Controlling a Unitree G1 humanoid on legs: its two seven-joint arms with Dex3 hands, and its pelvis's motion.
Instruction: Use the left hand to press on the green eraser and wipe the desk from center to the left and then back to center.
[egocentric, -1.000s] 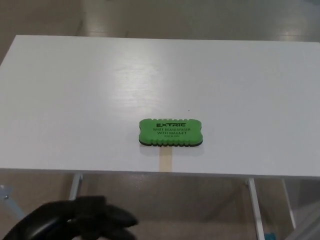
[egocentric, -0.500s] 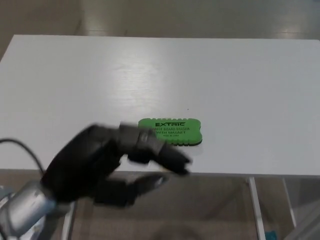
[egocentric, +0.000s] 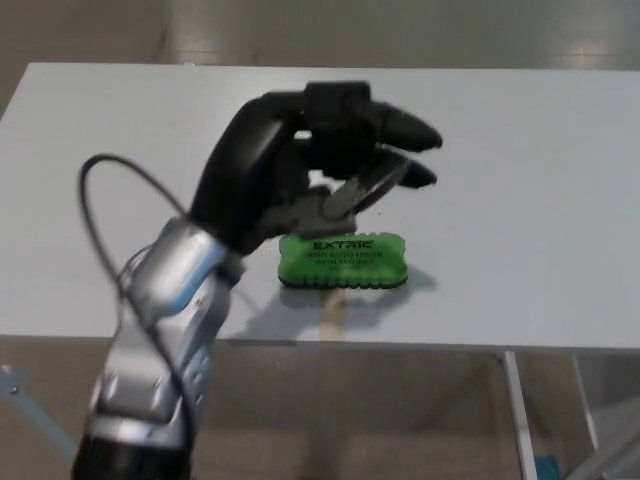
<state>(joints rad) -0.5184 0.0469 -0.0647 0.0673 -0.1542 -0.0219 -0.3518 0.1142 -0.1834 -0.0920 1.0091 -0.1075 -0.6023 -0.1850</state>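
In the head view, the white desk (egocentric: 520, 200) fills most of the picture. The green eraser (egocentric: 343, 261) lies flat on it, close to the near edge and about in the middle from left to right. Black writing shows on its top.

The robot's left hand (egocentric: 320, 160) comes in from the near left side on a silver arm (egocentric: 165, 330) with a thin black cable (egocentric: 100, 200) looping beside it. The hand hangs in the air above the eraser and a bit to the far side of it. It is not touching the eraser. The fingers (egocentric: 405, 130) are spread apart and point to the right, with the thumb below them, and they hold nothing. The hand's dark shadow falls on the desk around the eraser.

The right hand cannot be seen at all.

A small tan mark (egocentric: 330, 318) sits on the desk just in front of the eraser, at the near edge.

I think the job has only just begun. The eraser looks like it sits at its starting spot in the center, and no pressing shows. Left to do: bring the hand down onto the eraser, press on it, slide it to the left, and slide it back to the center.
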